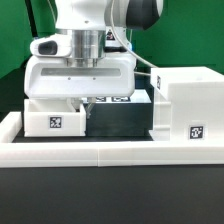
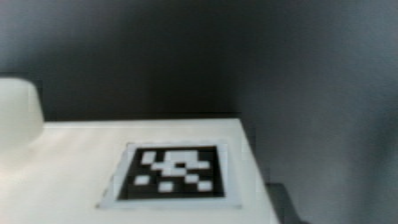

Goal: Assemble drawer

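The large white drawer casing stands at the exterior view's right, with a square tag on its front. A small white tray with a tag lies at the left, against the rail. My gripper hangs low between them, gripping the tray's right wall. Its fingertips show below the hand, on either side of that wall. The wrist view is blurred and shows a flat white surface with one tag close below. A rounded white part sits at its edge. No second tray shows.
A long low white rail runs along the front of the black table. Tags on a flat white piece show just behind my hand. A green wall is at the back left.
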Robot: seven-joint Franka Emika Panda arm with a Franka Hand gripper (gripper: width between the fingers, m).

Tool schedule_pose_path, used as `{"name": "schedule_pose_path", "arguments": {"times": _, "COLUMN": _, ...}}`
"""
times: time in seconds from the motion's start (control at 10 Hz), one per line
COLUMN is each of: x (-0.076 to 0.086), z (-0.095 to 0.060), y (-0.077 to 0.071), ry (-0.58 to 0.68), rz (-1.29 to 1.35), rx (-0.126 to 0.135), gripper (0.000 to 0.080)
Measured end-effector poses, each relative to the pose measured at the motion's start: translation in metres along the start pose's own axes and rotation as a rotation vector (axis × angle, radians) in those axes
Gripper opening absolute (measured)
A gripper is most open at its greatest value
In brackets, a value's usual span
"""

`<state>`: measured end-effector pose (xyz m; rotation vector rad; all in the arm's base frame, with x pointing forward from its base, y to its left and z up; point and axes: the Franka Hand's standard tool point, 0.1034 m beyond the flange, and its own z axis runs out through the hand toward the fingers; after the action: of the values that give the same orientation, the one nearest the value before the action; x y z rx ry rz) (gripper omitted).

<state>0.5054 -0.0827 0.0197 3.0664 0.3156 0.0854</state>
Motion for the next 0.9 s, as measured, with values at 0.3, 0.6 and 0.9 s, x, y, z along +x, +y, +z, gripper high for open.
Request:
{"name": "schedule_pose_path", "arguments": {"times": 0.3, "x": -0.001, "z": 0.0, "y": 0.001, "ry": 0.0, "rz": -0.012, "rx": 0.0, "gripper": 0.0047}}
{"name": "schedule_pose_path", "arguments": {"times": 0.6, "x": -0.002, "z": 0.002, "y": -0.004, "ry": 0.004, "rz": -0.238, "rx": -0.013, "gripper": 0.0047}}
{"name": "schedule_pose_path", "arguments": {"times": 0.9, "x": -0.002, "z": 0.003, "y": -0.007, "ry": -0.003, "rz": -0.446, "rx": -0.017, "gripper": 0.0047}}
